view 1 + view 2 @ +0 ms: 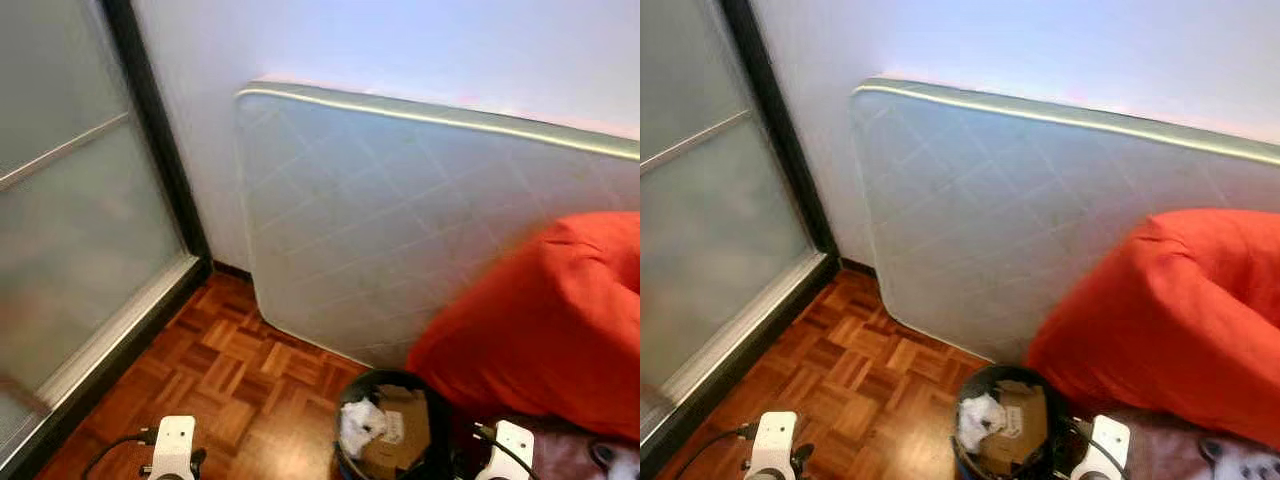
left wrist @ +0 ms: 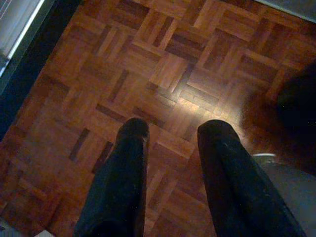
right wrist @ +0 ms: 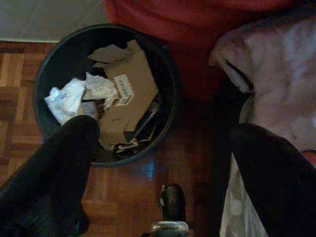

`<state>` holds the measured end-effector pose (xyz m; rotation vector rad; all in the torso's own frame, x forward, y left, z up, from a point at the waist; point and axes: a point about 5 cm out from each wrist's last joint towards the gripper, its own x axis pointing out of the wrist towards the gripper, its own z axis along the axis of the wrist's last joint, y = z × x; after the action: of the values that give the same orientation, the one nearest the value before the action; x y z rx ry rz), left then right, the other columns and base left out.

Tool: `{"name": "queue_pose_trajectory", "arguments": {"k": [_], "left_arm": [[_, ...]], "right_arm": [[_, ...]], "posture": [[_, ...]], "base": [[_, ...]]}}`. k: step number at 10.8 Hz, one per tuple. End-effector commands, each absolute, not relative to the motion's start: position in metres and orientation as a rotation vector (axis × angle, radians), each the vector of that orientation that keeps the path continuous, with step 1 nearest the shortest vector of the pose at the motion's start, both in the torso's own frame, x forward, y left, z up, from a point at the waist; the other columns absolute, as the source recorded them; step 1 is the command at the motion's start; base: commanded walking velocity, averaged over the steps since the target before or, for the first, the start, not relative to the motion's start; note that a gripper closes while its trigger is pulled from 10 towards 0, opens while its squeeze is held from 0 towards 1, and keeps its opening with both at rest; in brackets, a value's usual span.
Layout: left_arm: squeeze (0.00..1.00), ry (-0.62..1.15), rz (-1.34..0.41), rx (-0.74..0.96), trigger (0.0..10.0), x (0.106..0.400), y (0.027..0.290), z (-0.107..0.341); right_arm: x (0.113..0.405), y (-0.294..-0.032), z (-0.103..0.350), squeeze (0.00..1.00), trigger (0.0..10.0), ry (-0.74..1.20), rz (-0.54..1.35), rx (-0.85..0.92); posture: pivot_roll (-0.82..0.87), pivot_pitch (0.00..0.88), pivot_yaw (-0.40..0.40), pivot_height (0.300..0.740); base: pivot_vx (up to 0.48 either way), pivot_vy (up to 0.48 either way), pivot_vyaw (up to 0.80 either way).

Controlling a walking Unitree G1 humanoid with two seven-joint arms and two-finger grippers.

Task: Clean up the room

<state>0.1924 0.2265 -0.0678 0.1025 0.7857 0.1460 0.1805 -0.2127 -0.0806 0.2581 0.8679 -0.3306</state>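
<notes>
Both head views look forward and steeply down from standing height into a room corner. A pale quilted mattress [image 1: 420,230] leaning on the wall spans the middle, and a round black waste bin [image 1: 1005,425] sits at bottom centre.

The left wrist view looks straight down, close over reddish-brown parquet floor [image 2: 163,74], with the open left end effector [image 2: 170,136] in the foreground.

The right wrist view looks down closely over the open right end effector [image 3: 168,133] into that bin, sharing it with the head views.

Parquet floor [image 1: 230,370] w/ black bin [image 1: 437,455], mattress [image 1: 400,240] on edge & red beanbag [image 1: 550,320].
</notes>
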Motion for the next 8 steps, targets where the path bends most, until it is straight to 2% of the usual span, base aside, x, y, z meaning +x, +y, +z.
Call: {"name": "queue_pose_trajectory", "arguments": {"k": [1,8], "left_arm": [[0.0,0.813,0.154,0.102,10.0,0.1863,0.2295,-0.0709],[0.0,0.813,0.15,0.104,10.0,0.1858,0.2299,-0.0709]], "right_arm": [[0.1828,-0.209,-0.0803,0.0,10.0,0.868,-0.321,0.26],[0.1825,-0.2087,-0.0804,0.0,10.0,0.865,-0.335,0.263]], "posture": [[0.16,0.0,-0.003,0.74],[0.15,0.0,0.001,0.74]], "base": [[0.0,0.307,0.0],[0.0,0.302,0.0]]}}
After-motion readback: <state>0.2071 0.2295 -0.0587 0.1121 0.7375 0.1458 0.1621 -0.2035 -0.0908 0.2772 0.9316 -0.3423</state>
